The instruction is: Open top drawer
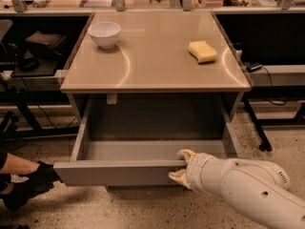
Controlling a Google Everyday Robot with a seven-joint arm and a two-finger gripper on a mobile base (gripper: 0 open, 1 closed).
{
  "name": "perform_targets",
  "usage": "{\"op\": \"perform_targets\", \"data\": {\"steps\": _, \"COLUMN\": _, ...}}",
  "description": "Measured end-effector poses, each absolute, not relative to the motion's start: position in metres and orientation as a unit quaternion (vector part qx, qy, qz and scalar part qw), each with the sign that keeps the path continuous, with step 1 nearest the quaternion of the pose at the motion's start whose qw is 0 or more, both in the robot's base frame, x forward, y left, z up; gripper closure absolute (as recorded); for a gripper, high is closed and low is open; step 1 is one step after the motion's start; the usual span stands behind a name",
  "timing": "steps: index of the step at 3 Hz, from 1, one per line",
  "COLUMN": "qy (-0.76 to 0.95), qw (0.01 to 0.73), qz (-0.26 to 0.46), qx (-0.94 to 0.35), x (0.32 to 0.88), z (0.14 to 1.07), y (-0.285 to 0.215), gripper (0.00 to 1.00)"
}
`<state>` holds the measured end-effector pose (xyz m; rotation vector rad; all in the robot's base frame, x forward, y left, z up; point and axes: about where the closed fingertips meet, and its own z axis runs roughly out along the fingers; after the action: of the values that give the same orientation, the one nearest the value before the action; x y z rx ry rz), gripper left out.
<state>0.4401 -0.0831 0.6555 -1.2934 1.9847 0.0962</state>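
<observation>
The top drawer is a wide grey drawer under the beige table. It stands pulled far out, and its shallow grey tray shows inside. My gripper sits at the right part of the drawer's front rim. One pale finger is inside the drawer above the rim and the other is on the outer face. The white arm comes in from the lower right.
A white bowl and a yellow sponge lie on the table top. A person's black-gloved hand is at the left, near the drawer's corner. Dark shelves and cables flank the table.
</observation>
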Motion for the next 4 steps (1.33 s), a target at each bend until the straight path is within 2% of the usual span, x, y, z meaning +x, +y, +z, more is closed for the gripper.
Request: {"op": "perform_targets", "data": {"steps": 4, "qy": 0.766, "qw": 0.394, "qz": 0.049, "qx": -0.506, "x": 0.419, "z": 0.658, "y": -0.068, "gripper": 1.0}}
